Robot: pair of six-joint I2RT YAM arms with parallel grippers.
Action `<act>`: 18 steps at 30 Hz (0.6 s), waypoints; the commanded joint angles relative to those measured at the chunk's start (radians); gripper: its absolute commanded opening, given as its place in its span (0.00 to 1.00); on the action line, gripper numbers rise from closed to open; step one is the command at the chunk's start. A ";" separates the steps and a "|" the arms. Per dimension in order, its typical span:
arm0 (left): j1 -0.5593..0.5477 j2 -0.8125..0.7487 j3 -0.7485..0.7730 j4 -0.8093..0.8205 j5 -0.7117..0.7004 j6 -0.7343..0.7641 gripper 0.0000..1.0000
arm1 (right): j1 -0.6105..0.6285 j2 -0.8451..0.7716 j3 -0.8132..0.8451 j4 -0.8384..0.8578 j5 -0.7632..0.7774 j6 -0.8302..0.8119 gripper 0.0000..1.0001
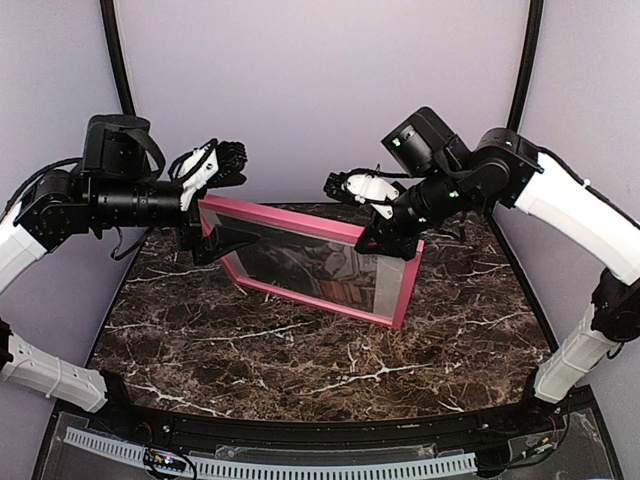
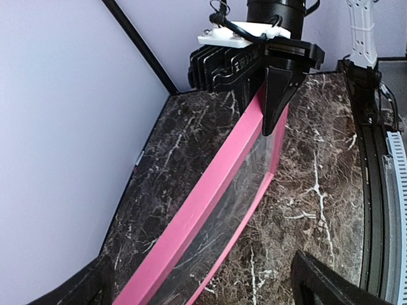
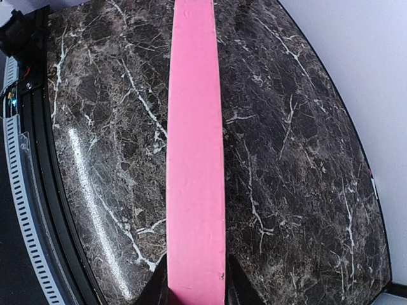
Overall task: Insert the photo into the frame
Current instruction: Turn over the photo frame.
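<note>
Pink picture frame, stood up on one long edge near the middle of a marble table, leaning back, long side running left to right. Hard to judge whether resting on the stone or raised just clear of it. Thin, flat rails, matte pink on every side in view.

Inside the opening, behind a glossy sheet crowded with reflections, a dark print with an orange-brown patch toward the right: the photo, already within the frame. Cat not to be made out. From the left wrist, only streaky glare in the glazing, nothing readable.

Right gripper clamped on the top rail near the upper right corner. From its own camera, two dark fingers pinching the pink edge from either side, tips cut off at the bottom of the view.

Left gripper spread wide at the upper left corner, gripping nothing. From its wrist, one black finger at each bottom corner, mostly cropped, with the pink rail passing between them.

Tabletop of polished dark brown marble with white veins and a long streak of glare. Plain pale lilac walls behind.
</note>
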 commanded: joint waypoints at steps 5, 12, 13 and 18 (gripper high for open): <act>0.013 -0.137 -0.093 0.180 -0.274 -0.159 0.99 | -0.144 -0.014 0.144 0.109 -0.124 0.231 0.00; 0.019 -0.122 -0.146 0.171 -0.462 -0.387 0.99 | -0.306 0.003 0.123 0.234 -0.211 0.532 0.00; 0.020 -0.122 -0.154 0.174 -0.473 -0.422 0.99 | -0.327 -0.006 0.092 0.264 -0.221 0.570 0.00; 0.022 -0.121 -0.235 0.198 -0.483 -0.509 0.99 | -0.412 -0.082 -0.127 0.455 -0.280 0.748 0.00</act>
